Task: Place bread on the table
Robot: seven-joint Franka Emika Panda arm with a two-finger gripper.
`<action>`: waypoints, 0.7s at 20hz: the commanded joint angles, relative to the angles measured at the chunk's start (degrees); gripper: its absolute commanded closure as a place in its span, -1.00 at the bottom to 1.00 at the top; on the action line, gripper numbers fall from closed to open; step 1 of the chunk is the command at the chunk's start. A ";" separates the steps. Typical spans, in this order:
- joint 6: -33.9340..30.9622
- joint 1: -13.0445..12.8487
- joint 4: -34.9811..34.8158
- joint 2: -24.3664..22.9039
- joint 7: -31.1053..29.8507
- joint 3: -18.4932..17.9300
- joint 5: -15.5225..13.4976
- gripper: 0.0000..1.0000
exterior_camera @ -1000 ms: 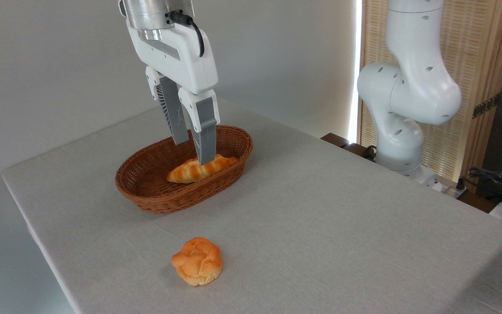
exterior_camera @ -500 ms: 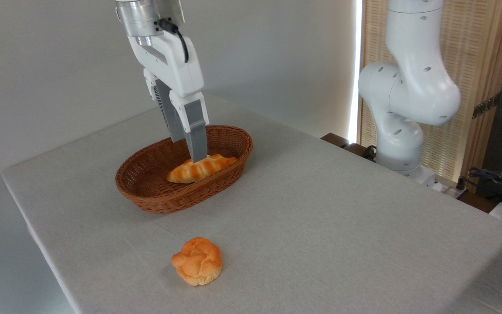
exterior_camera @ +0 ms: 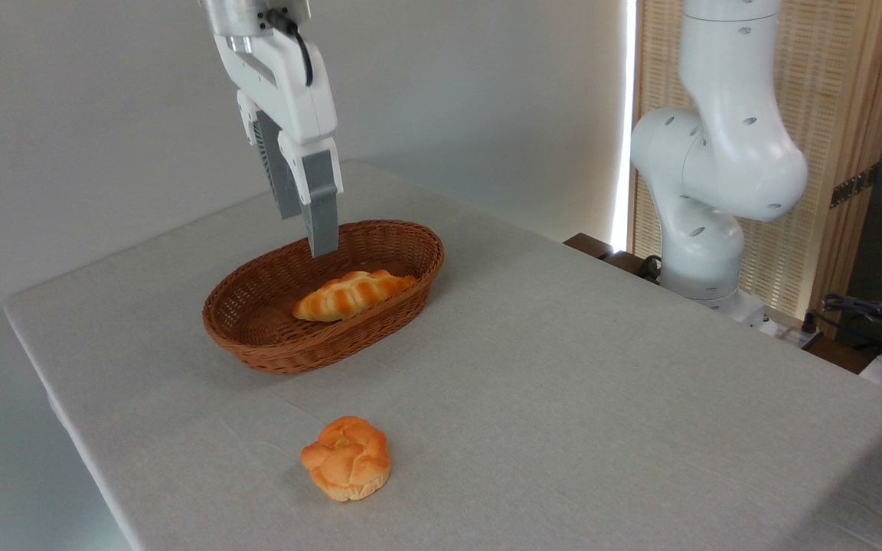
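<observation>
The bread (exterior_camera: 353,295), a golden braided loaf, lies lengthwise in the brown wicker basket (exterior_camera: 288,353) on the grey-clothed table (exterior_camera: 579,367). My gripper (exterior_camera: 305,233) hangs over the basket's back half, well above and a little behind the loaf's left part, not touching it. Its two grey fingers (exterior_camera: 322,218) point down, seen almost one behind the other, and stand apart with nothing between them.
A small round knotted bun (exterior_camera: 347,458) sits on the cloth in front of the basket, near the front left edge. The arm's white base (exterior_camera: 705,252) stands beyond the table's right side, before a wooden slatted screen. Cables lie at the far right.
The gripper has shifted left and back, and turned so its fingers line up toward the camera. Loaf, basket and bun have not moved.
</observation>
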State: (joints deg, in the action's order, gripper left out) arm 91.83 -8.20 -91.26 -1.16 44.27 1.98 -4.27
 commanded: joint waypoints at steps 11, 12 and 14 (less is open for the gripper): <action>2.03 -5.33 -7.08 1.25 -1.46 3.82 0.84 -1.00; 3.34 -6.38 -9.18 0.47 -1.38 3.82 1.02 -1.00; 6.15 -7.96 -12.60 -0.76 -1.46 3.73 1.11 -1.00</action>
State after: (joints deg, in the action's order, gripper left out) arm 93.14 -12.93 -97.05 1.15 43.46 6.31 -4.12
